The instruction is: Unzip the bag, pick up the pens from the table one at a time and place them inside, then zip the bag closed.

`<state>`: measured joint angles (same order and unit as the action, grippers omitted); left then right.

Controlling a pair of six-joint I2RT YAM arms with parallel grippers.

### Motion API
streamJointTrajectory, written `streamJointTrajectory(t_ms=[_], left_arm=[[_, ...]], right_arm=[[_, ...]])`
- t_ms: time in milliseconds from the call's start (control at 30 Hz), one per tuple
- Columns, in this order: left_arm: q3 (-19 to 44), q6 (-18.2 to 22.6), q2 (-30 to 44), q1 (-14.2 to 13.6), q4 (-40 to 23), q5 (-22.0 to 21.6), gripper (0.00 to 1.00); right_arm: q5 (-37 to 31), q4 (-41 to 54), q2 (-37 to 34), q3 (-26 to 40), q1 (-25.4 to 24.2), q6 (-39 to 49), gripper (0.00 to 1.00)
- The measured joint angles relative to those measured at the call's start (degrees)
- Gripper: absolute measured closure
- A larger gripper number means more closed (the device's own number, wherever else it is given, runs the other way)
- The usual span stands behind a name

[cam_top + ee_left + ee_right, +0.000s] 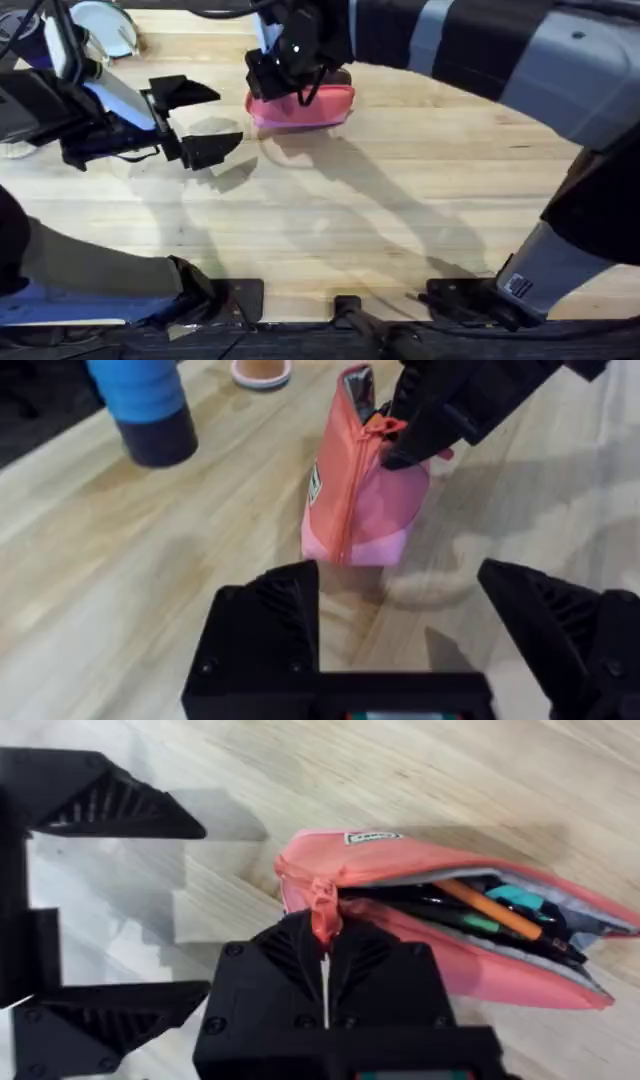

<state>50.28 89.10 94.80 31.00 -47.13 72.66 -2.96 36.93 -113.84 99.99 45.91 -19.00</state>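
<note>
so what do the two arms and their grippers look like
Both arms have grey and black links; the right arm carries a small white label near its base. The left gripper and right gripper have black wedge-shaped fingers with ribbed, triangulated sides and screwed black mounts. A thin black cable runs along the left arm.

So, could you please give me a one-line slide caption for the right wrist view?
Right gripper pinching the zipper pull of the open pink bag, pens visible inside; the open left gripper moves in beside.

Bright, even light — soft arm shadows on the table [330, 220] — the near right arm blurred.
</note>
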Motion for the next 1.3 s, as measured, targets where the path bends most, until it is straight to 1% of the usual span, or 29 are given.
streamJointTrajectory(t_ms=[100, 167, 300, 400, 533, 567, 667, 833, 1033, 1133, 1300], left_arm=[[0.00, -1.99, 0.00, -2.18, 4.39, 0.26, 0.008], [0.00, -4.47, 0.00, -3.47, 8.36, 0.47, 0.007], [-0.02, -11.70, 0.00, -5.75, 18.41, 0.86, 0.007], [-0.02, -18.23, 0.02, -7.42, 25.82, 1.05, 0.008], [-0.02, -25.86, 0.58, -9.69, 32.22, 1.03, 0.008], [-0.02, -27.13, 0.92, -10.17, 33.05, 1.00, 0.007], [-0.02, -30.63, 2.15, -11.76, 34.52, 0.84, 0.007], [-0.02, -34.30, 2.75, -13.53, 34.53, -0.60, 0.007], [-0.02, -35.98, 2.75, -13.87, 34.31, -1.96, 0.007], [-0.02, -36.21, 2.75, -13.87, 32.88, -2.77, 0.035], [-0.02, -36.45, 2.75, -13.87, 31.12, -3.78, 0.027]], right_arm=[[0.63, 1.34, 0.00, 1.02, -0.46, 0.00, 0.972], [0.90, 2.62, 0.00, 1.79, -0.59, 0.01, 0.972], [0.92, 3.45, 0.00, 2.64, -0.61, 0.25, 0.972], [0.94, 3.47, 0.00, 2.69, -0.61, 0.47, 0.972], [1.11, 3.49, 0.00, 2.71, -0.61, 0.68, 0.972], [1.11, 3.49, 0.00, 2.71, -0.61, 0.68, 0.972], [1.16, 3.47, 0.00, 2.71, -0.61, 0.70, 0.972], [1.57, 3.34, 0.00, 2.80, -0.59, 0.85, 0.972], [1.75, 3.36, 0.00, 2.95, -0.59, 0.85, 0.972], [1.75, 3.34, 0.00, 2.99, -0.59, 0.85, 0.972], [1.77, 3.13, 0.00, 3.04, -0.59, 0.87, 0.972]])
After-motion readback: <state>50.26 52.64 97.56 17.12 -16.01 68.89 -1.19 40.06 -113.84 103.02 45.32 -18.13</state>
